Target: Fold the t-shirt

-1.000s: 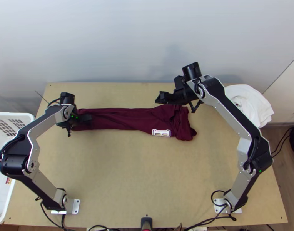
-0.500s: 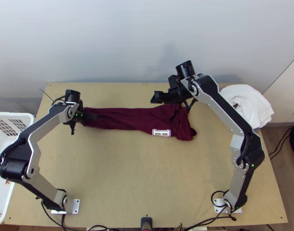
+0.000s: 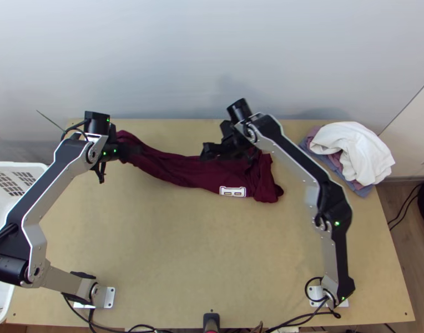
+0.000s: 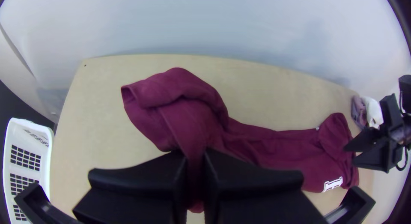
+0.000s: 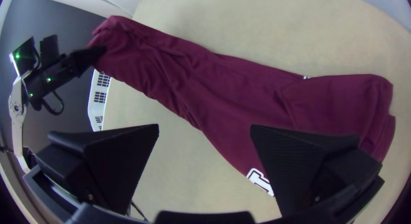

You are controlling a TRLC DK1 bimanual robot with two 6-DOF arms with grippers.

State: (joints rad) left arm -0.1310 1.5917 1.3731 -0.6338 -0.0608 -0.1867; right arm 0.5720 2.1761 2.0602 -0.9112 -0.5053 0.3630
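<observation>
There is one maroon t-shirt (image 3: 178,171) on the worktop (image 3: 173,250), lying as one long, narrow folded strip across the far half. Its left end angles toward the far edge, and its right end is broader, with layers doubled over. The strip carries one white letter patch (image 3: 233,191) on its near side toward the right end, and one tiny white tag (image 5: 305,77) on its far edge.

Two pincers are at the shirt, one at each side. The left pincer (image 3: 133,150) is clamped on the shirt's left end: in its wrist view the two fingers press close on a narrow band of cloth, with one loose, rumpled flap spreading beyond them. That end looks lifted off the worktop, though the height is hard to judge. The right pincer (image 3: 205,151) is over the middle and right part of the shirt, its two fingers well apart, with nothing gripped.

At the far right corner is one pile of at least three cloths: one white cloth (image 3: 351,145) bunched on top, one mauve cloth (image 3: 335,162) under it, and one blue-grey cloth (image 3: 364,191) below. One white basket (image 3: 29,165) stands beside the worktop's left edge.
</observation>
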